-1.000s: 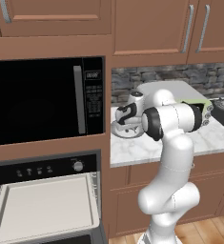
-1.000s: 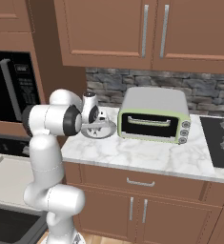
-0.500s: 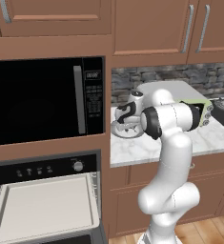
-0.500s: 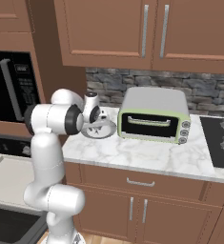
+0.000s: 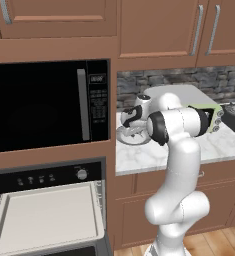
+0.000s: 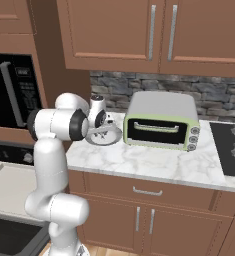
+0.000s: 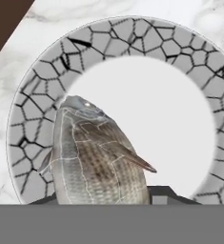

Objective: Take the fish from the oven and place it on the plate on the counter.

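Note:
A grey-brown scaly fish (image 7: 96,159) sits between my two dark fingertips (image 7: 162,193), head pointing out over the plate (image 7: 180,52). My gripper (image 7: 101,198) is shut on the fish. The plate has a pale centre and a cracked grey rim, and it lies on the white marble counter (image 7: 46,28). From the base views, the gripper (image 5: 131,123) hangs just above the plate (image 5: 132,139), at the counter's (image 5: 154,152) left end. The oven (image 5: 39,177) stands open below the microwave, with its cream tray (image 5: 49,217) bare.
A large black microwave (image 5: 39,105) fills the wall left of the plate. A pale-green toaster oven (image 6: 161,122) stands on the counter (image 6: 154,162) just right of the plate (image 6: 105,138). A dark stovetop (image 6: 234,150) lies at the far right, under wooden cabinets.
The hand with the fish has stayed over the plate, shifting only very slightly. Nothing else has moved.

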Controlling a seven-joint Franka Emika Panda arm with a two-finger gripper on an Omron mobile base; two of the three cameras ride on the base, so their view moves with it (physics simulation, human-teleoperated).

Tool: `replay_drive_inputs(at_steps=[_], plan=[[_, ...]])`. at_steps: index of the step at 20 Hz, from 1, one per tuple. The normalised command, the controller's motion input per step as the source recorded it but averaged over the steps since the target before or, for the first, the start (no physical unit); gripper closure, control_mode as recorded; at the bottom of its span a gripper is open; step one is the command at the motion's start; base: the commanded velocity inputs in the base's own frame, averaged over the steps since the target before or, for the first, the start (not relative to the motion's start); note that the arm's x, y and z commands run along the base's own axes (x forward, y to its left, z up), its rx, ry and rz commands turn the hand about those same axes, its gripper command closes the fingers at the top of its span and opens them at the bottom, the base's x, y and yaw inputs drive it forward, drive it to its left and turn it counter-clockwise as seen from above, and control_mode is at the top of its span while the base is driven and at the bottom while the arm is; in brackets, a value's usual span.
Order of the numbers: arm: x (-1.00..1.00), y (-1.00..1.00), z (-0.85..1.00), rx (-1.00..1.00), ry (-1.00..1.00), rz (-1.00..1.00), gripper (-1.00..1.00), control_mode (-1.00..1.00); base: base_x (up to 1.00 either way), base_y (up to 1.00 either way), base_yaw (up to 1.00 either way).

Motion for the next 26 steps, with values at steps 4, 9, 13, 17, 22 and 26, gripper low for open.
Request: replay_drive_inputs(at_steps=[4,9,13,17,22,26], plan=[[0.00,0.00,0.00,0.00,0.00,0.01,-1.00,-1.00,0.00,0.00,0.00],[0.00,0.00,0.00,0.00,0.00,0.01,-1.00,-1.00,0.00,0.00,0.00],[0.00,0.00,0.00,0.00,0.00,0.01,-1.00,-1.00,0.00,0.00,0.00],[-0.46,0.00,0.06,0.00,-0.08,0.00,-1.00,-1.00,0.00,0.00,0.00],[-0.95,-0.03,0.33,0.00,-0.17,0.00,-1.00,-1.00,0.00,0.00,0.00],[-1.00,-0.08,0.49,0.00,-0.21,0.00,-1.00,-1.00,0.00,0.00,0.00]])
